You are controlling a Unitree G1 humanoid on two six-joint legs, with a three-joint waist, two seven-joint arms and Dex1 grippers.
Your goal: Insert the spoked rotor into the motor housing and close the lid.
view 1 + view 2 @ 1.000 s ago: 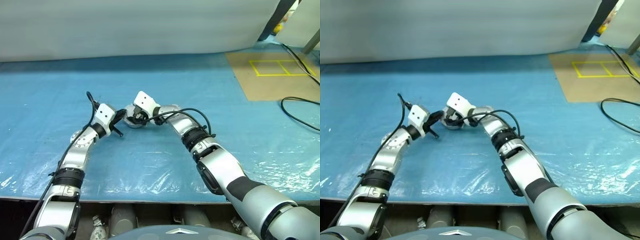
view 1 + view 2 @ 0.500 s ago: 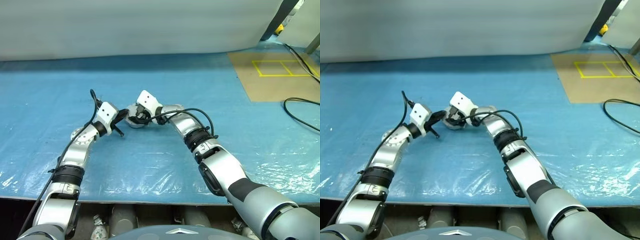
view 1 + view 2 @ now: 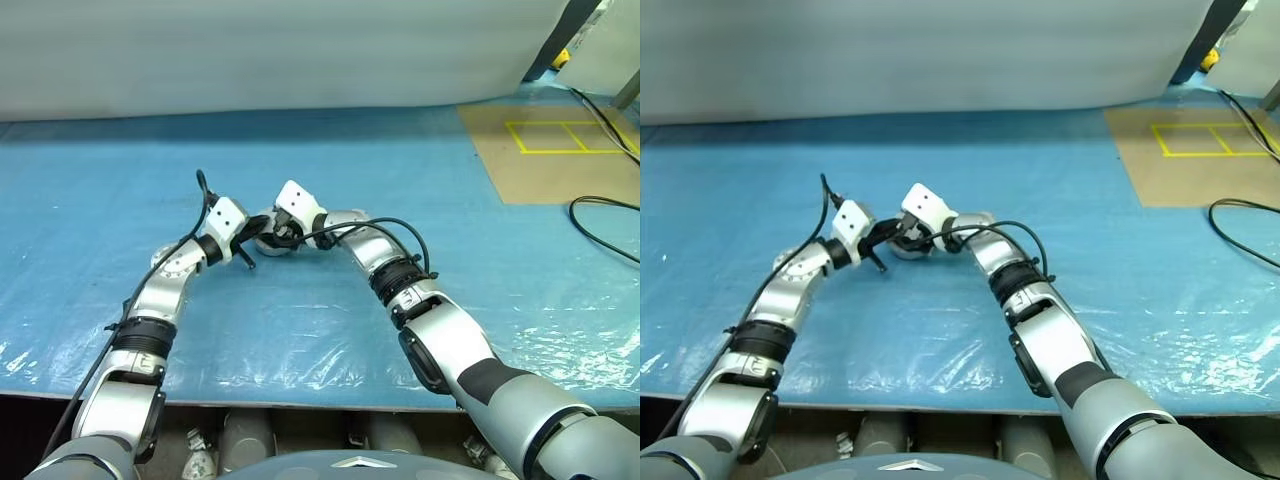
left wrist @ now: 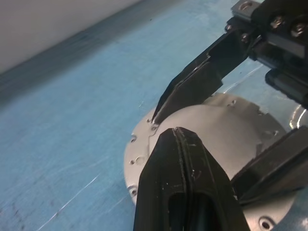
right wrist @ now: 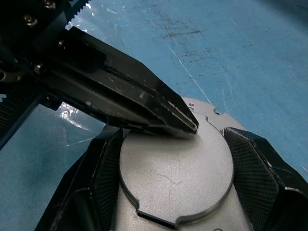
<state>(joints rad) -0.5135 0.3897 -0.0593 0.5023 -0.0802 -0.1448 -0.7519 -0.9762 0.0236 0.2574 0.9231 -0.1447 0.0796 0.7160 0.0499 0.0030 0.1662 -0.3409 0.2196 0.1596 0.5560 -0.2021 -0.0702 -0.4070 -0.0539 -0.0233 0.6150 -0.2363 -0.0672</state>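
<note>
blue plastic sheeting covers the surface [image 3: 300,330], with a pale wall behind and a cardboard patch far right. since a second ago the left hand [image 3: 257,228], pressed together, has swung right to touch the smooth light-grey lid [image 5: 175,175] atop the motor housing [image 4: 144,144]. the right hand [image 5: 168,173] clasps the lid's edges, so closing looks nearly done.

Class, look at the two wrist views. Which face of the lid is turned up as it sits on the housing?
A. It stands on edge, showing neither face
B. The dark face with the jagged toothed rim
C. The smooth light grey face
C: the lid lies flat on the housing with its smooth light grey face up, between the right gripper's fingers, the shut left gripper's tip at its edge.
</note>
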